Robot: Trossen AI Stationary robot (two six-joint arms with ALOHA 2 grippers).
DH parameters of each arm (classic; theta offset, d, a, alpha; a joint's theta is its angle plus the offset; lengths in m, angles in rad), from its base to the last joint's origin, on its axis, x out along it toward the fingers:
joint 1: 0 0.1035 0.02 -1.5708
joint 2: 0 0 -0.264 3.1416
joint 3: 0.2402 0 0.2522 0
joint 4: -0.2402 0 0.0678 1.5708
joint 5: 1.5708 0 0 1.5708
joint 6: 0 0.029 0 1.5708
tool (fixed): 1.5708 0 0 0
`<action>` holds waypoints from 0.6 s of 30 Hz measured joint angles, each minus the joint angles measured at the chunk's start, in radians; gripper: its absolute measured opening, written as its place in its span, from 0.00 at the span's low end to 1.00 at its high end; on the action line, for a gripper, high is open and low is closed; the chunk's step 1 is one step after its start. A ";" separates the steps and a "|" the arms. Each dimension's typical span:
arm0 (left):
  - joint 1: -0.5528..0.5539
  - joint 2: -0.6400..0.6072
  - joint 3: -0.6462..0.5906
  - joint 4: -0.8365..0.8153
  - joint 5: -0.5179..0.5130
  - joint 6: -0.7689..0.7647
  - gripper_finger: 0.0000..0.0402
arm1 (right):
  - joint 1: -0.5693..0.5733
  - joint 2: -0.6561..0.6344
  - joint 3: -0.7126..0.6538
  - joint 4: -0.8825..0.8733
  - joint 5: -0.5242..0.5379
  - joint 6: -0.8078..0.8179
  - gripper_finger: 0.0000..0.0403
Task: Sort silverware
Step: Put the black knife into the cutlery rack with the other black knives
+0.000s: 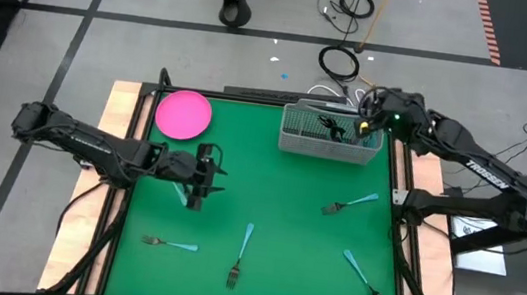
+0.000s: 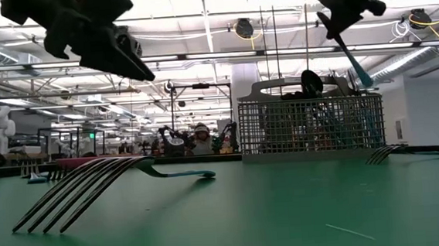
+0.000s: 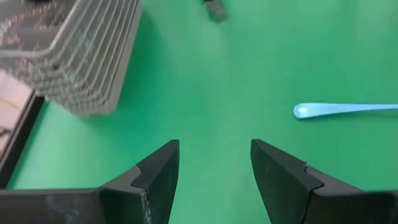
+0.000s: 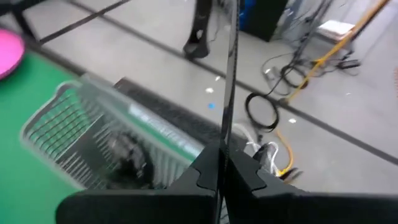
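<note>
- Risk: the right gripper (image 1: 371, 124) hangs over the basket's (image 1: 294, 141) right end; letting go off-line could catch the knife (image 2: 348, 52) on the rim and drop it outside.
- Its fingers are clamped on that knife.
- Left gripper (image 1: 209, 179), fingers apart and empty, hovers over the mat near a utensil (image 1: 180, 194).
- Five forks (image 1: 239, 265) wait on the mat.

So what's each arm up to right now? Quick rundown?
Right gripper shut on a utensil, over the wire basket. Left gripper open, empty, above the green mat. Five forks on the mat. Nothing in the way.
</note>
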 joint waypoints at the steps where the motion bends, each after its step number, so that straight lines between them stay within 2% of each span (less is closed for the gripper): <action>1: 0.004 0.000 0.000 -0.005 -0.001 -0.012 0.50 | -0.003 -0.007 0.000 0.005 0.016 0.000 0.00; 7: 0.012 0.000 0.000 -0.005 -0.001 -0.038 0.50 | -0.021 -0.059 -0.128 0.159 0.086 -0.008 0.00; 13: 0.012 0.000 0.000 -0.057 -0.004 -0.077 0.50 | -0.057 -0.090 -0.288 0.291 0.081 0.002 0.00; 16: 0.010 0.000 0.001 -0.147 -0.047 -0.128 0.50 | -0.059 -0.101 -0.375 0.394 0.082 0.035 0.00; 18: 0.005 -0.005 0.001 -0.196 -0.117 -0.168 0.50 | -0.059 -0.104 -0.429 0.463 0.086 0.059 0.00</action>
